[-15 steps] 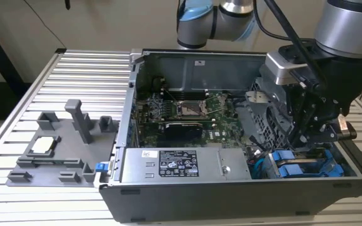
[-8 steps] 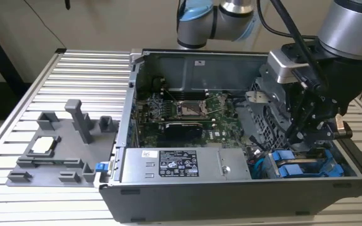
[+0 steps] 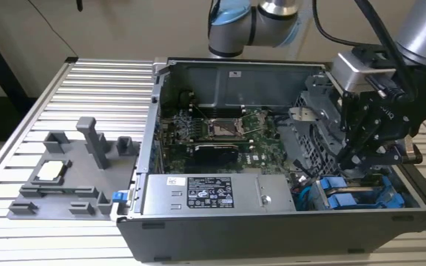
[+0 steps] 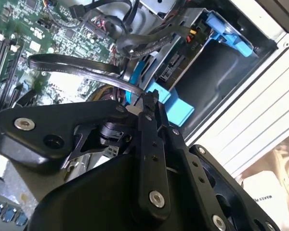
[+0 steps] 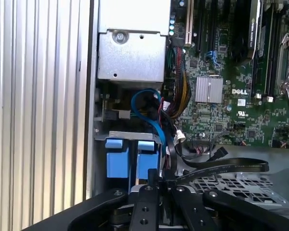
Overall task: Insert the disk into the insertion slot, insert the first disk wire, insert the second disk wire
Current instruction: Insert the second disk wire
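Hovering over the blue-framed silver disk (image 3: 354, 199) seated in the grey sheet-metal insertion slot (image 3: 313, 124), your black gripper (image 5: 152, 174) looked pinched nearly shut on a black cable; wire-insertion stage, I judged.

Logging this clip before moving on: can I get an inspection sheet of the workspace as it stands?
Surface: ribbed aluminium table.
Job's things: bright blue plastic drive carriers sit in the grey sheet-metal drive cage of the open computer case.
Clutter: grey plastic fixture on the exterior view's left.
End effector: black end effector, fingertips pinched on a black cable beside a blue carrier tab.
Cables: blue flat cable and black cables loop near the bay.
Surroundings: pale wall.
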`<state>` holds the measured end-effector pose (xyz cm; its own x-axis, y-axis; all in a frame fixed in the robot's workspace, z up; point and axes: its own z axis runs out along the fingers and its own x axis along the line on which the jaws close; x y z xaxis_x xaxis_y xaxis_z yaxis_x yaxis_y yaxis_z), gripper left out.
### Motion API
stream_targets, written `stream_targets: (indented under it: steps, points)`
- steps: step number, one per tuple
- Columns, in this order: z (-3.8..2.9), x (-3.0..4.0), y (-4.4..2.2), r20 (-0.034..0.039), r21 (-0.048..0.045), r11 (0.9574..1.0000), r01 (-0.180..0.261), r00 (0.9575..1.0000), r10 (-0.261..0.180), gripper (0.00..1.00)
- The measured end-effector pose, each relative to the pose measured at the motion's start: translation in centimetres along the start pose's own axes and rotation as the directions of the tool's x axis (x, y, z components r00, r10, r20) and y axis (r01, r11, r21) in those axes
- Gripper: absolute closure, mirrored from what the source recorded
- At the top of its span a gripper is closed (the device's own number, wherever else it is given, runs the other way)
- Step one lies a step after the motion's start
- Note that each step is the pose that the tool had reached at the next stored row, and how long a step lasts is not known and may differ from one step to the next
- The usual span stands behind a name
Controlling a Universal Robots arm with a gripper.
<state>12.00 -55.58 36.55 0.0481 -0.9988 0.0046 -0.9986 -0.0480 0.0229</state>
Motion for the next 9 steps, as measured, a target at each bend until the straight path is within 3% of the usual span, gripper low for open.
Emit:
stream_targets:
  steps: [4, 9]
  points:
    - [-0.03, 0.25, -1.27, 0.0011, -0.0218, 0.9998, 0.0, 1.0, 0.0, 0.84]
    - [0.09, 1.06, -1.9, 0.0029, -0.0264, 0.9997, 0.0, 1.0, 0.0, 0.84]
